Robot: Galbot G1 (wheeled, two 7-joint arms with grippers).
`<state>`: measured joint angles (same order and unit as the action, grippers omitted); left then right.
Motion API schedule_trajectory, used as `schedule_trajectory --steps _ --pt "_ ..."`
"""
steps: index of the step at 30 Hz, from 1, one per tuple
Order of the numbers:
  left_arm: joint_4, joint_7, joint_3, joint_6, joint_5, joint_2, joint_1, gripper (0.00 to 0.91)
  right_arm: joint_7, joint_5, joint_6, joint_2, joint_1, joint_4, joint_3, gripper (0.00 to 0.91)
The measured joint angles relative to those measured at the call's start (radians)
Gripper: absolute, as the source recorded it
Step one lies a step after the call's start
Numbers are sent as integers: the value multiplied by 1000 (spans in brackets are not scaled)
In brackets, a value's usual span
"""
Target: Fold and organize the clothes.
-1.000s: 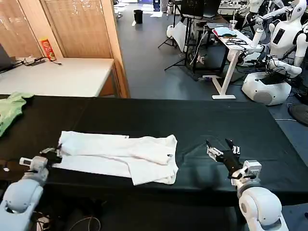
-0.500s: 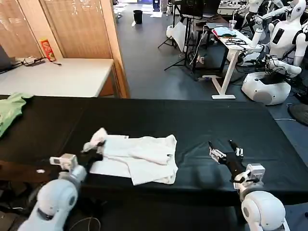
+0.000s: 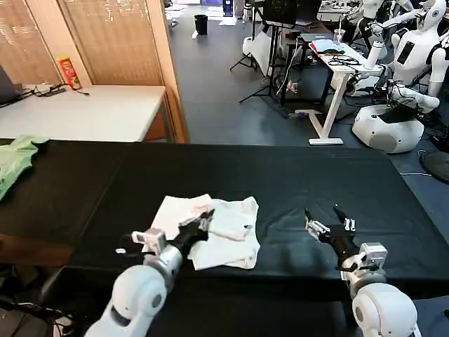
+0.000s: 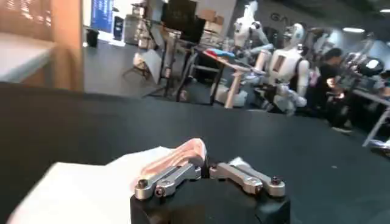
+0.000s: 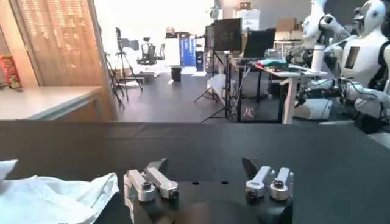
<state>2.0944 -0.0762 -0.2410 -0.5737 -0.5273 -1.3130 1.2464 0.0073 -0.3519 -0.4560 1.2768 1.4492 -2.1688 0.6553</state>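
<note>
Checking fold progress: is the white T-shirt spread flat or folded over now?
Partly folded. The white T-shirt lies bunched in layers on the black table, one end doubled over where the left gripper pinches it.

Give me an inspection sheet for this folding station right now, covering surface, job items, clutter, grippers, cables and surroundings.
Surface: black table.
Job's things: white T-shirt, partly folded, left end doubled over toward the middle.
Clutter: light green garment at the table's far left edge.
Grippers: left gripper shut on the T-shirt's edge; right gripper open, above bare table right of the shirt.
Cables: nothing seen on the table.
Surroundings: white side table, other robots behind.
</note>
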Motion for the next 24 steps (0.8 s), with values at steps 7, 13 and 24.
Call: schedule_trajectory --steps 7,13,24 --pt "-7 0 40 0 13 -34 0 0 -14 1 26 6 8 0 -10 878" --pt "-26 0 61 2 33 -63 -7 0 -14 10 25 9 5 10 -16 878" --pt "-61 0 89 19 52 -109 -23 0 -13 15 24 14 2 18 -19 878"
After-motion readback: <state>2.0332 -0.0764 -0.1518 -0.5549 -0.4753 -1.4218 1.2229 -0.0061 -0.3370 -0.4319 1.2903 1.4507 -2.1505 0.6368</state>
